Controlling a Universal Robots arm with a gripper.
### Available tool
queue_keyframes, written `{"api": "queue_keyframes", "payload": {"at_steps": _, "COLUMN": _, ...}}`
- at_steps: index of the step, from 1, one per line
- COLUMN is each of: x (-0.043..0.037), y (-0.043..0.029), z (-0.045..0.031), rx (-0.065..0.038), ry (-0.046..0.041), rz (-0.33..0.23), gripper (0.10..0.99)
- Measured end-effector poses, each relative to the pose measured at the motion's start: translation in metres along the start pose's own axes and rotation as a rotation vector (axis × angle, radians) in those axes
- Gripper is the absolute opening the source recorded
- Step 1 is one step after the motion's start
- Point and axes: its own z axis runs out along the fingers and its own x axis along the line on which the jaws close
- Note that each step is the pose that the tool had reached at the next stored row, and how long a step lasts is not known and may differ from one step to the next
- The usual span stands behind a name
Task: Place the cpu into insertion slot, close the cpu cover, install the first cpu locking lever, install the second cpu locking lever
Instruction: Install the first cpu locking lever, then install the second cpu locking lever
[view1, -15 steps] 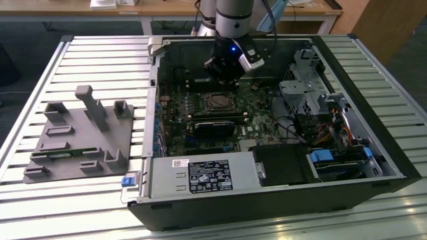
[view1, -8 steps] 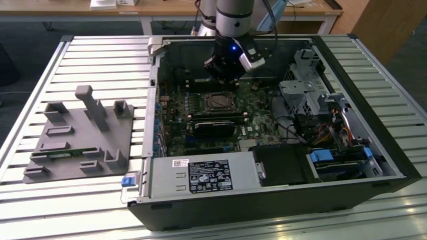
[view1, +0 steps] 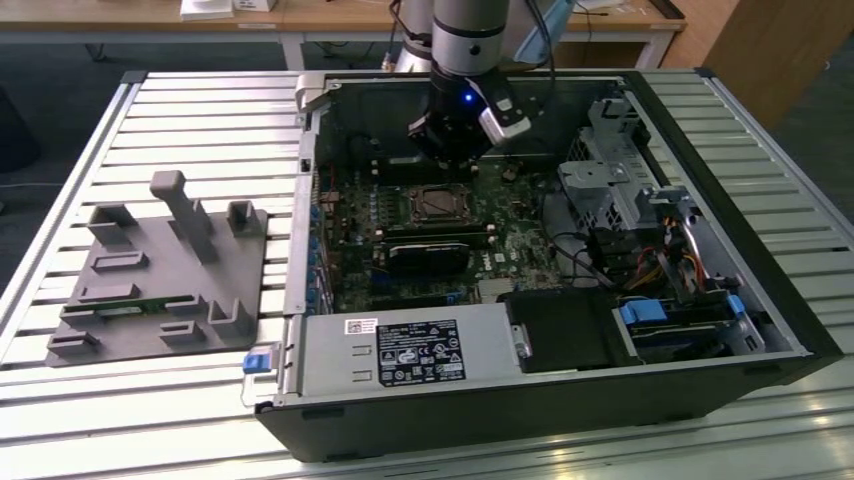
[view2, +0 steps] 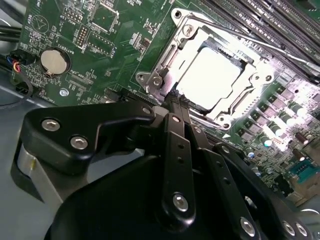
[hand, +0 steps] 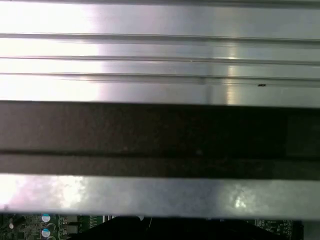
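In the second wrist view the cpu (view2: 210, 77) lies flat in the insertion slot (view2: 240, 57) on the green board, its top glaring bright. The cpu cover (view2: 162, 67) is down around it as a metal frame. A thin wire lever (view2: 260, 42) runs along one side of the socket. My gripper (view2: 176, 102) has its black fingers pressed together with nothing between them, the tips just off the cover's edge. In the exterior view the gripper (view1: 451, 162) hangs inside the open computer case, just behind the socket (view1: 434, 203).
The case (view1: 747, 300) lies open on a slatted metal table (view1: 80, 130), with drive cages and cables at the exterior view's right. A black card (view1: 434, 250) sits in front of the socket. A grey fixture block (view1: 154, 270) stands at the exterior view's left.
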Motion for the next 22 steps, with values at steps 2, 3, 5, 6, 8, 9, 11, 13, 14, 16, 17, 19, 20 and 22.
{"api": "queue_keyframes", "payload": {"at_steps": 2, "x": 0.0000, "y": -0.0005, "z": -0.0001, "rx": 0.000, "ry": 0.0001, "rz": 0.000, "gripper": 0.106}}
{"api": "queue_keyframes", "payload": {"at_steps": 3, "x": 0.0000, "y": -0.0009, "z": -0.0001, "rx": 0.000, "ry": 0.0001, "rz": 0.000, "gripper": 0.106}}
{"api": "queue_keyframes", "payload": {"at_steps": 5, "x": 0.0000, "y": -0.0018, "z": -0.0001, "rx": 0.000, "ry": 0.0001, "rz": 0.000, "gripper": 0.106}}
{"api": "queue_keyframes", "payload": {"at_steps": 6, "x": 0.0000, "y": -0.0024, "z": -0.0001, "rx": 0.000, "ry": 0.0001, "rz": 0.000, "gripper": 0.106}}
{"api": "queue_keyframes", "payload": {"at_steps": 8, "x": 0.0000, "y": -0.0037, "z": 0.0000, "rx": 0.000, "ry": 0.0001, "rz": 0.000, "gripper": 0.106}}
{"api": "queue_keyframes", "payload": {"at_steps": 9, "x": 0.0000, "y": -0.0043, "z": 0.0000, "rx": 0.000, "ry": 0.0001, "rz": 0.000, "gripper": 0.106}}
{"api": "queue_keyframes", "payload": {"at_steps": 11, "x": 0.0000, "y": -0.0053, "z": 0.0000, "rx": 0.000, "ry": 0.0001, "rz": 0.000, "gripper": 0.106}}
{"api": "queue_keyframes", "payload": {"at_steps": 13, "x": 0.0000, "y": -0.0060, "z": 0.0000, "rx": 0.000, "ry": 0.0000, "rz": 0.000, "gripper": 0.106}}
{"api": "queue_keyframes", "payload": {"at_steps": 14, "x": 0.0000, "y": -0.0064, "z": 0.0000, "rx": 0.000, "ry": 0.0001, "rz": 0.000, "gripper": 0.106}}
{"api": "queue_keyframes", "payload": {"at_steps": 16, "x": 0.0000, "y": -0.0072, "z": 0.0000, "rx": 0.000, "ry": 0.0001, "rz": 0.000, "gripper": 0.106}}
{"api": "queue_keyframes", "payload": {"at_steps": 17, "x": 0.0000, "y": -0.0077, "z": 0.0000, "rx": 0.000, "ry": 0.0000, "rz": 0.000, "gripper": 0.106}}
{"api": "queue_keyframes", "payload": {"at_steps": 19, "x": 0.0000, "y": -0.0089, "z": 0.0000, "rx": 0.000, "ry": 0.0001, "rz": 0.000, "gripper": 0.106}}
{"api": "queue_keyframes", "payload": {"at_steps": 20, "x": 0.0000, "y": -0.0092, "z": 0.0000, "rx": 0.000, "ry": 0.0000, "rz": 0.000, "gripper": 0.106}}
{"api": "queue_keyframes", "payload": {"at_steps": 22, "x": 0.0000, "y": -0.0093, "z": -0.0010, "rx": 0.000, "ry": 0.0002, "rz": 0.000, "gripper": 0.106}}
